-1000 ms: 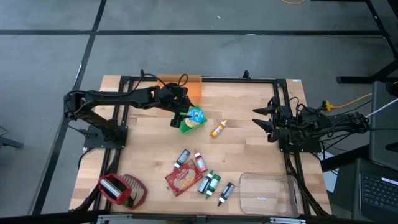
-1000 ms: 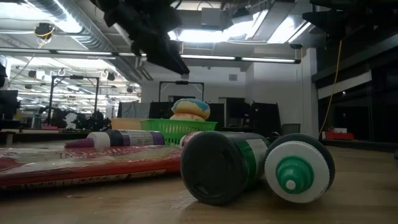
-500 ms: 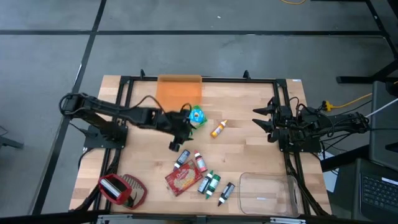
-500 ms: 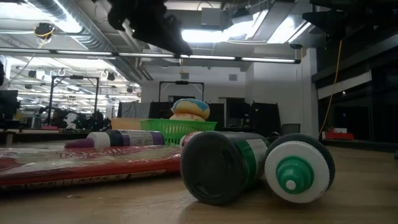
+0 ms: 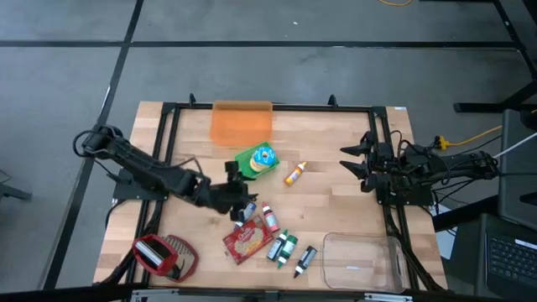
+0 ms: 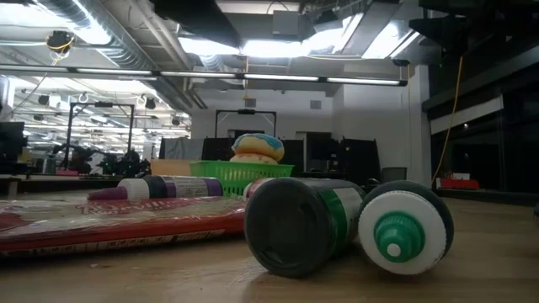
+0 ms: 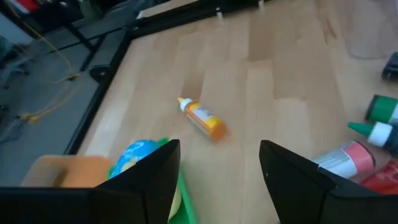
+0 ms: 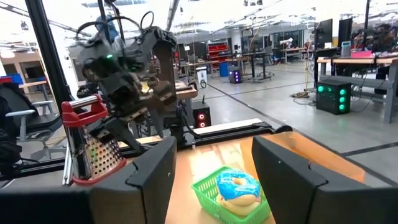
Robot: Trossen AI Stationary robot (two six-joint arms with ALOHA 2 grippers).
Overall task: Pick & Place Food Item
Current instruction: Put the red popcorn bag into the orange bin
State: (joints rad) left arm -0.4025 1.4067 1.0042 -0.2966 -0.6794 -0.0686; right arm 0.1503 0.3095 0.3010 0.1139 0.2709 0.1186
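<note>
The food item is a blue-frosted doughnut [image 5: 263,156] lying in a green basket [image 5: 254,167] that rests on the table's far middle; it also shows in the low view [image 6: 257,146] and the right wrist view [image 8: 239,186]. My left gripper [image 5: 242,193] hangs open above the table, on the near side of the basket, with nothing between its fingers [image 7: 217,180]. It looks past the doughnut [image 7: 138,154] toward a small yellow bottle [image 7: 202,119]. My right gripper [image 5: 348,161] waits at the right edge, open and empty [image 8: 211,149].
An orange board [image 5: 242,123] lies at the far edge and the yellow bottle [image 5: 294,174] right of the basket. Several paint bottles [image 5: 278,242] and a red packet [image 5: 245,242] lie near the middle. A red-handled grater [image 5: 164,256] sits near left, a clear tub [image 5: 361,260] near right.
My left gripper has swung away from the green basket toward the table's near edge, staying high above the table and turning as it went. Its fingers remain apart. The basket with the doughnut has stayed where it was.
</note>
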